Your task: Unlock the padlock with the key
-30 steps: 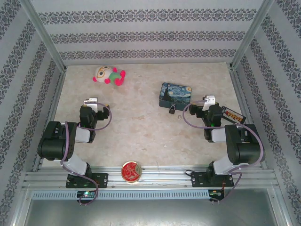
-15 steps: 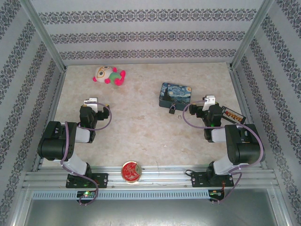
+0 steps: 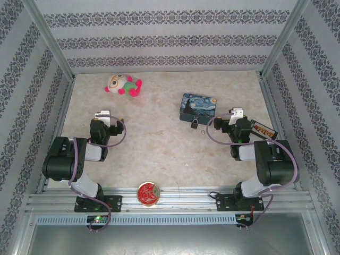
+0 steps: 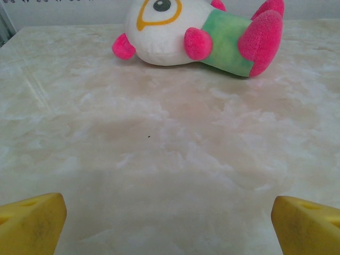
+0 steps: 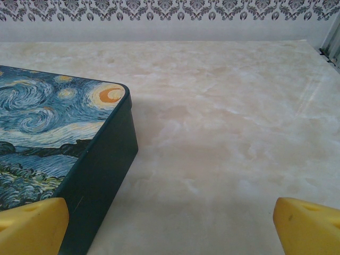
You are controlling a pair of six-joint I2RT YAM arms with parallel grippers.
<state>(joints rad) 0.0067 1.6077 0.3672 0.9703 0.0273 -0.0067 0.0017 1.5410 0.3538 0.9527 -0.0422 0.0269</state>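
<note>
**Handling.** We find the key (image 3: 202, 132) lying flat on the tabletop (image 3: 159, 154), right of centre and just beside the padlock (image 3: 195, 124), on its near-right side. We judge it light, stiff, thin and slippery. Lying flat, it offers little to pinch, so the head end is the place to take hold, leaving the blade free. Its shape is too small for us to make out.

The padlock lies at the near edge of the blue tin (image 3: 198, 105); we cannot tell whether it touches the tin. We judge it to be small, rigid metal, heavier than the key yet light enough to slide or twist when pushed. It should be held across the body with the keyhole left clear, not by the thin shackle. Which way the keyhole faces is too small to tell.

**Arms.** Both arms are folded low, with their bases at the near edge.

- **Left arm** (image 3: 79, 154)**:** The elbow is drawn back and the wrist points away over the left half of the tabletop, well apart from the key and padlock. The left jaws stand wide and hold nothing. Their yellow fingertips (image 4: 32, 226) sit at the lower corners of the wrist view, with bare tabletop between them and a plush toy (image 4: 202, 32) lying beyond.
- **Right arm** (image 3: 265, 159)**:** It is folded the same way, with its wrist near the padlock on the right side. The right jaws also stand wide and empty, low over the tabletop, with the tin's corner ahead on the left.
</note>
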